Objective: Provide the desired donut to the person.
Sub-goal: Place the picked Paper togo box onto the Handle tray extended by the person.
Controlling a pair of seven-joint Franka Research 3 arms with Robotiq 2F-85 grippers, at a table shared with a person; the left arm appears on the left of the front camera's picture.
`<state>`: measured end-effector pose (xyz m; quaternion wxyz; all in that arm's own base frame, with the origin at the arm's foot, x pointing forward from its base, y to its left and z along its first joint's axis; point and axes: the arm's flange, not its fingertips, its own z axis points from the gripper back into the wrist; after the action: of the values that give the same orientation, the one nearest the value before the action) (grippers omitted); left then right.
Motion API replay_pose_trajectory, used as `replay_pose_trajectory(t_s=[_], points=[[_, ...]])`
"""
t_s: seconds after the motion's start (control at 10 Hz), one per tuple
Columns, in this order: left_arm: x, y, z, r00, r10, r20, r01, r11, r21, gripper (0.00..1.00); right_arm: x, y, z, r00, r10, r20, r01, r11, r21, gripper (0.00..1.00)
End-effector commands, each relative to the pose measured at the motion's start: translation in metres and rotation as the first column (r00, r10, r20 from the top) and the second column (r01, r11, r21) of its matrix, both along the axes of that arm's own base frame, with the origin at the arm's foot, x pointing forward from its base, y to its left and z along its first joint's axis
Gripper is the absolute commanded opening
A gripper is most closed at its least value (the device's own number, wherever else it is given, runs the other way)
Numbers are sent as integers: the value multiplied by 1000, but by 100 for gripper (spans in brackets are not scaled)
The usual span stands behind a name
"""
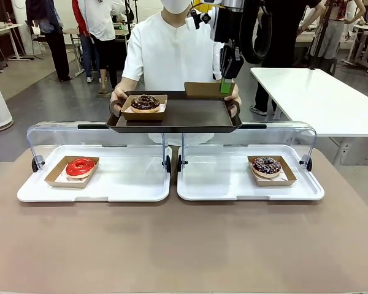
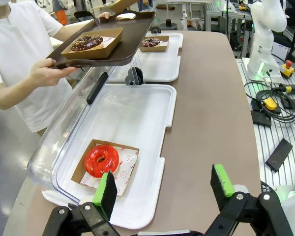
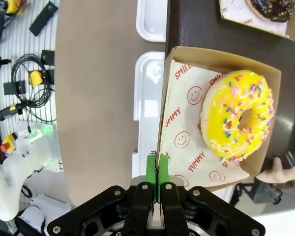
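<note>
- Front view: the person in the white short-sleeved T-shirt (image 1: 172, 55) is standing at the far side of the brown table (image 1: 184, 245), holding a dark brown rectangular tray (image 1: 178, 116) in both hands above two open white display cases. The right gripper (image 1: 226, 86) is hanging over the tray's right part, its green pads pressed together on the edge of a brown cardboard box (image 1: 205, 89). A chocolate-glazed donut in a cardboard box (image 1: 145, 102) is sitting on the tray's left part. A red-glazed donut (image 1: 80, 166) is lying in the left white case (image 1: 98, 184), and a dark sprinkled donut (image 1: 267, 166) in the right white case (image 1: 233, 184).
- Left wrist view: the left gripper (image 2: 164, 189) is hovering with its fingers wide apart and nothing between them, above the near edge of the white case holding the red-glazed donut (image 2: 102, 161). The tray (image 2: 113, 54) is showing farther off.
- Right wrist view: the right gripper (image 3: 156, 177) is pinching the cardboard box's wall (image 3: 163, 123), fingers together on it. A yellow-iced donut with coloured sprinkles (image 3: 238, 115) is resting in that box on printed paper, over the tray (image 3: 196, 24).
</note>
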<state>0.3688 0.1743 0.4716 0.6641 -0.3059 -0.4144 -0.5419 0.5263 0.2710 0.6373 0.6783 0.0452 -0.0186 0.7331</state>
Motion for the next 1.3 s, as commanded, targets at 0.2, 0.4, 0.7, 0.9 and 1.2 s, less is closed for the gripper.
replay_pose_trajectory(t_s=[0.2,0.4,0.7,0.9,1.2], points=[[-1,1,1,1000,6,3,-6,1000,0,100,27,1,-26,999,-2,-46,2,1000,11,2],[-1,1,1,1000,6,3,-6,1000,0,100,21,6,-30,999,-45,-17,45,999,20,2],[-1,1,1,1000,6,3,-6,1000,0,100,25,-2,-38,998,-8,-55,8,1000,-8,2],[-1,1,1,1000,6,3,-6,1000,0,100,25,-2,-38,998,-8,-55,8,1000,-8,2],[-1,1,1,1000,6,3,-6,1000,0,100,37,2,-40,1000,15,-25,-15,1000,5,2]])
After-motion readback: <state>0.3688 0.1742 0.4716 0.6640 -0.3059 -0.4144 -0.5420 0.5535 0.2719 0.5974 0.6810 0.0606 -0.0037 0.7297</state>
